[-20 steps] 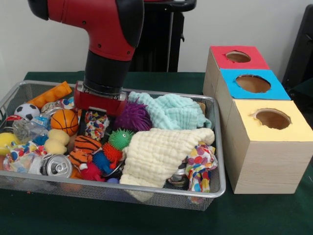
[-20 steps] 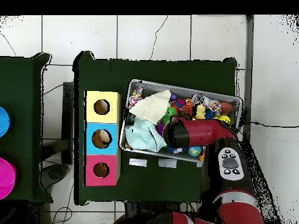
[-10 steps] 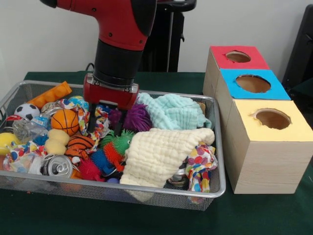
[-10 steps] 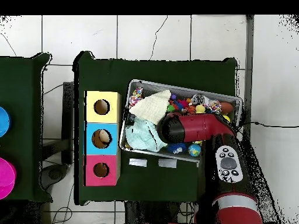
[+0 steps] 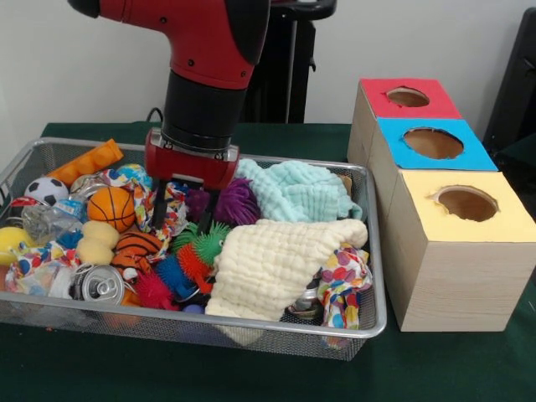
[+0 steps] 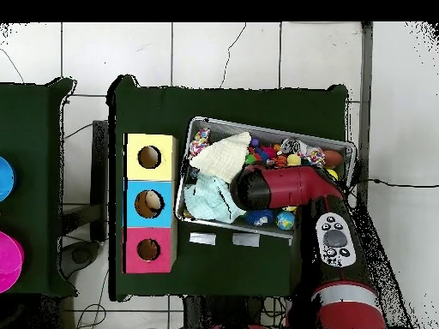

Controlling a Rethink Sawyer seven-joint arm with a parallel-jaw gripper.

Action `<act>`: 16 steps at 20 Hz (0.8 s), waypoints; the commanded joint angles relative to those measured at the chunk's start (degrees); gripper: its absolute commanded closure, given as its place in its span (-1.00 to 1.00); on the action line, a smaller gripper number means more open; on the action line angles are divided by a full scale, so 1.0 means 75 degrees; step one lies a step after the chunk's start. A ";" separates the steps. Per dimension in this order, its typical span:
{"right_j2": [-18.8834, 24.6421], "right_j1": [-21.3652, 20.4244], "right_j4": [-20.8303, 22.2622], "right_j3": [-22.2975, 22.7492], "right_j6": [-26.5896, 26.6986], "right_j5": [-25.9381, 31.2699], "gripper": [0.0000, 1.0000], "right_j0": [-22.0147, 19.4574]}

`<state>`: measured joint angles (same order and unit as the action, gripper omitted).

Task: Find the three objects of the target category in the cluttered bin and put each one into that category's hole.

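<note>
Fingers (image 5: 157,209) of the gripper (image 5: 179,211) were spread, hanging over the wire bin (image 5: 276,332), tips among the toys just left of the purple spiky ball (image 5: 230,201), holding nothing. A basketball (image 5: 110,207) lay to their left. Three boxes (image 5: 452,243) with holes stood right of the bin on the counter (image 5: 435,368).

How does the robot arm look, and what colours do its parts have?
The arm has a glossy red shell with a black cylindrical wrist section below it. The gripper has a red block-shaped base and thin dark fingers. From overhead, a grey oval panel with dark buttons shows.
</note>
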<state>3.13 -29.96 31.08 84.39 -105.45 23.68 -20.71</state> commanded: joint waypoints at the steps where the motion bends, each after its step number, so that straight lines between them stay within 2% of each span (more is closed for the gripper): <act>1: 0.0425 0.0448 0.0687 -0.0208 0.0493 -0.0411 -1.00 -0.0208; 16: 0.0849 0.0477 0.0982 -0.0593 0.0951 -0.0115 -1.00 -0.0677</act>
<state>3.90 -29.01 35.03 82.62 -105.45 23.67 -24.39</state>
